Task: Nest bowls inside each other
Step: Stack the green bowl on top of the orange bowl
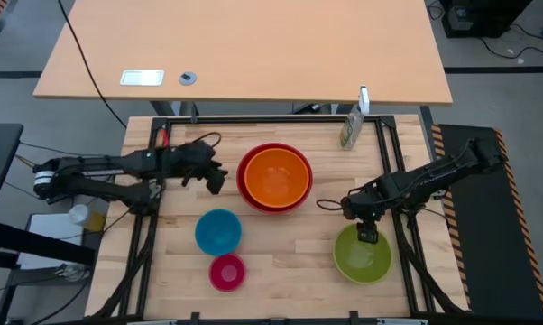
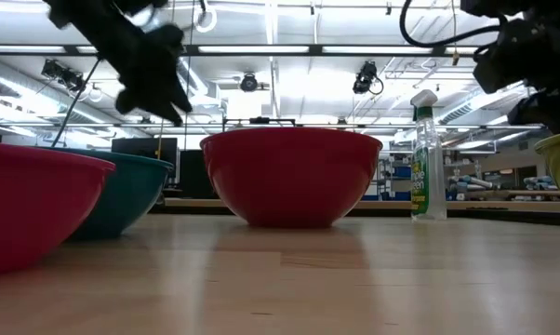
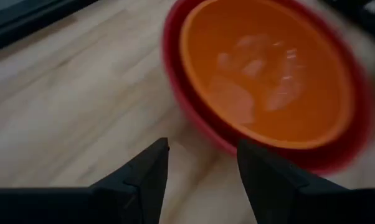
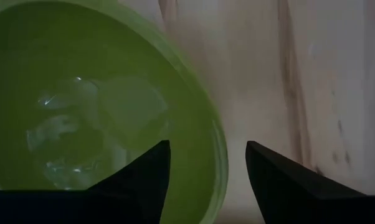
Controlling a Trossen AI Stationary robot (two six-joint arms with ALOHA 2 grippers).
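The orange bowl sits nested in the red bowl at the table's middle, toward the far side. The blue bowl and the magenta bowl stand apart near the front left. At the front right stands the green bowl. My left gripper hangs open just left of the red bowl, which lies ahead of it. Over the far rim of the green bowl my right gripper is open and pointing down. One finger is over the bowl's inside and one outside it.
A green spray bottle stands at the table's far right edge. Black frame rails run along the table's sides. A bare strip of wood lies between the blue and green bowls.
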